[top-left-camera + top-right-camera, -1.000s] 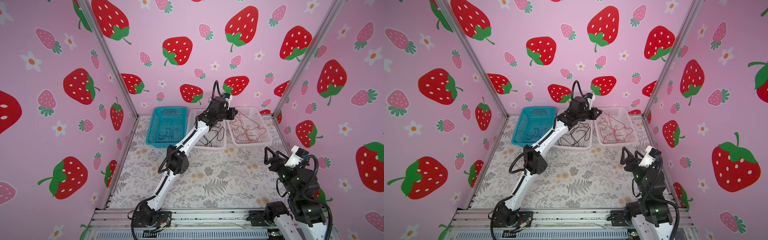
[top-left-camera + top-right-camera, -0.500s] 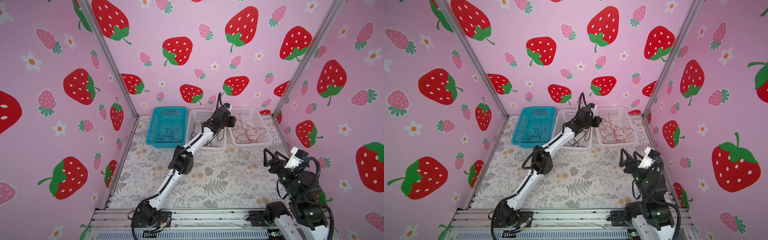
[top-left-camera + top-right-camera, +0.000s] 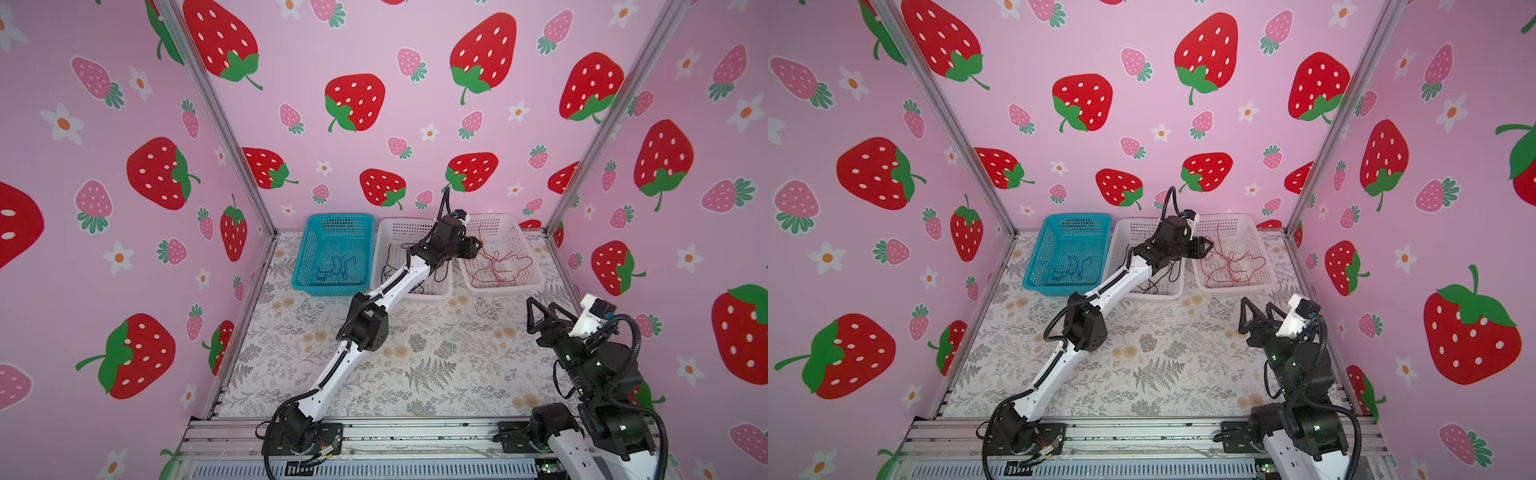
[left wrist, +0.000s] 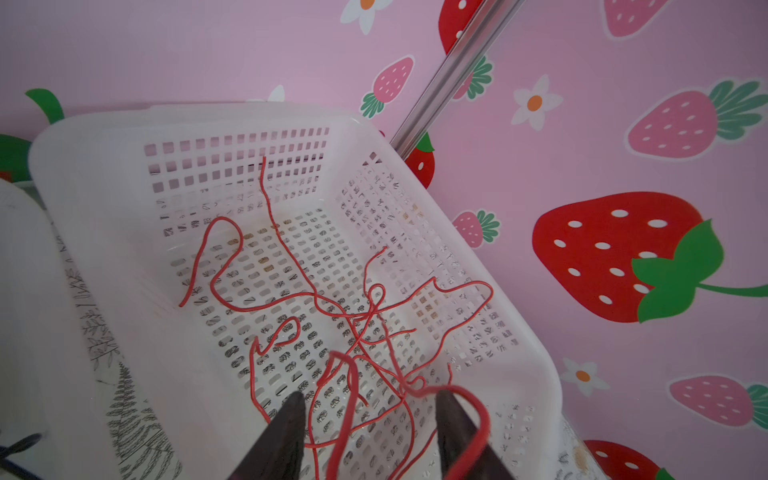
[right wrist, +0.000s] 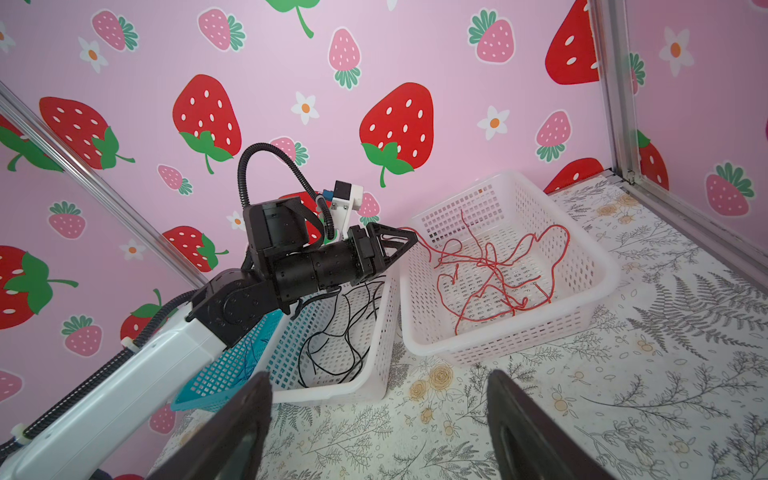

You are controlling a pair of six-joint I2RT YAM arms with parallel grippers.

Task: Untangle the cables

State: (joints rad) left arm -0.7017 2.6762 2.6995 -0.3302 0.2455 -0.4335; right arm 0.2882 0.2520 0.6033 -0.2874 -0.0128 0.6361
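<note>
Red cables [image 3: 494, 266] [image 4: 365, 316] lie tangled in the right white basket [image 3: 534, 266]. Over that basket's left rim hovers my left gripper [image 3: 473, 245] [image 4: 370, 395], open. One red cable loop [image 4: 478, 411] is draped over a finger and another strand hangs loose between the jaws; nothing is pinched. Black cables [image 5: 349, 328] lie in the middle white basket [image 3: 376, 270], partly hidden by the left arm. Blue cables [image 3: 336, 268] lie in the teal basket [image 3: 307, 245]. My right gripper [image 3: 540, 307] [image 5: 378, 376] stands open and empty above the mat, in front of the baskets.
The three baskets stand in a row against the back wall. The floral mat [image 3: 436, 353] covers the floor in front of them. The left arm [image 3: 365, 324] stretches diagonally across the mat. Pink walls and metal posts [image 3: 582, 174] close in the sides.
My left gripper came down from above the baskets to the red basket's left rim and its jaws opened, freeing the red cable. The right arm barely moved.
</note>
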